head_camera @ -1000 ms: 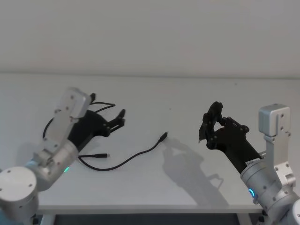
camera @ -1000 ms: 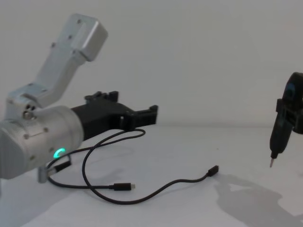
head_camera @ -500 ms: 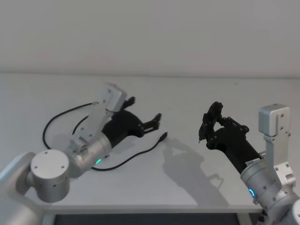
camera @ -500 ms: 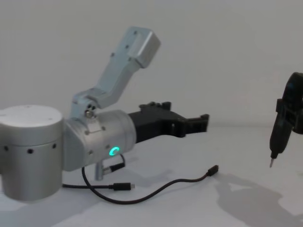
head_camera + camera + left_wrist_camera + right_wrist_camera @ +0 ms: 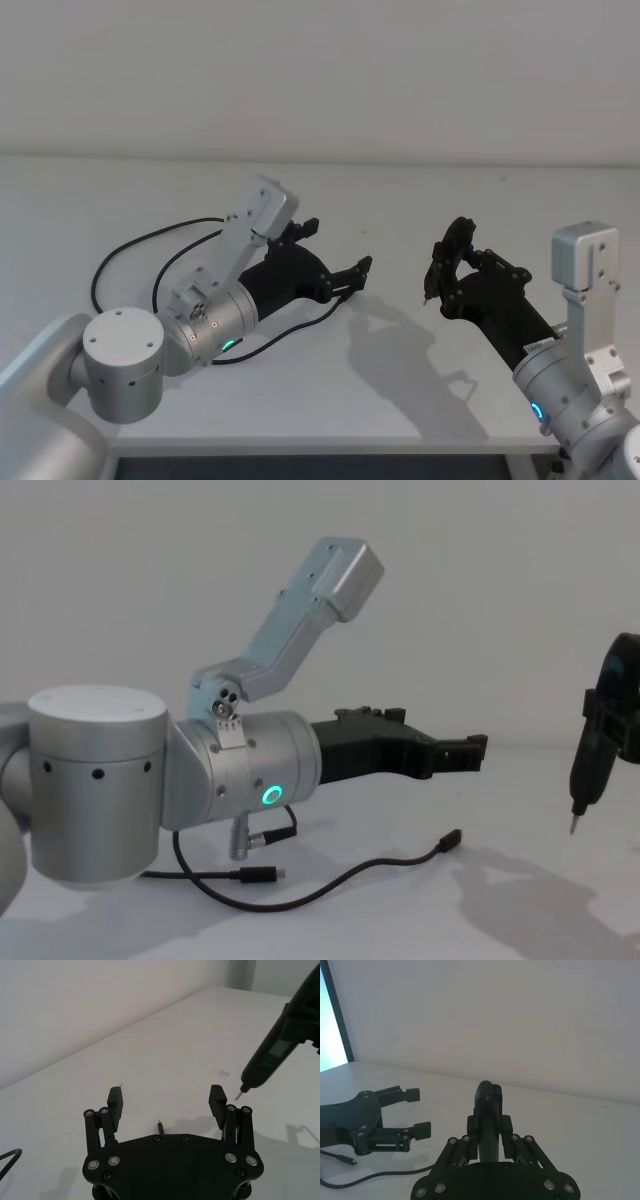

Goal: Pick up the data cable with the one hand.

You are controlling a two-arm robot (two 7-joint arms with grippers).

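Head view: the black cable point(image 5: 128, 243) lies on the white table point(image 5: 420, 195). It loops at the robot's left and runs out toward a plug end under the left claw point(image 5: 338, 246). That claw hangs well above the table with its two fingers spread wide, gripping nothing and touching nothing. In the left wrist view, a plug end lies on the table between the spread fingers point(image 5: 115, 1099). Well apart on the right, the right claw point(image 5: 450, 262) is off the table, closed around a slender black tool point(image 5: 588, 765) with a pin tip.
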